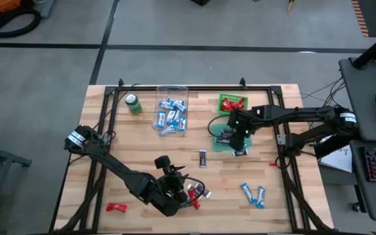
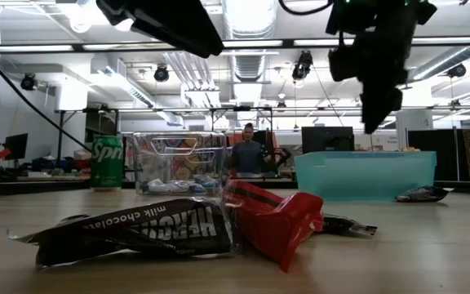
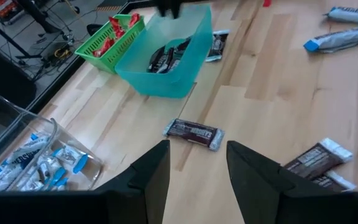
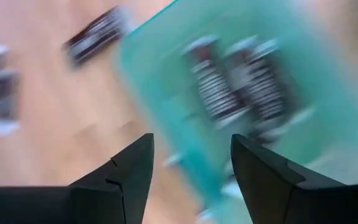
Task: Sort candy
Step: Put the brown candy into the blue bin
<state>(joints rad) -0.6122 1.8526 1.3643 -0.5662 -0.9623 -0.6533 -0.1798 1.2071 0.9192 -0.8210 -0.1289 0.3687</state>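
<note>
The right claw (image 1: 239, 138) hangs over the teal bin (image 1: 225, 134) with its fingers spread and nothing between them; its wrist view, though blurred, looks down on black-and-silver bars (image 4: 232, 84) lying inside that bin. I judge a drop into the bin is just done on this side.

The left claw (image 1: 189, 193) hovers well up over the bench, a little short of the near edge, fingers apart and empty, above a small heap of black and red bars (image 1: 197, 194).

Sorting looks well along: blue-and-white bars fill the clear tub (image 1: 172, 109), red ones sit in the green basket (image 1: 232, 103). Still loose are one black bar (image 1: 203, 158) mid-bench, two blue-and-white bars (image 1: 254, 193) near the right front, a red bar (image 1: 115, 207) at the left front, and another black bar (image 1: 239, 152) just beside the teal bin.

Next, the right arm probably needs to lift clear and travel to a loose bar, most handily the one beside the bin, lining its fingers across the wrapper's narrow width.
</note>
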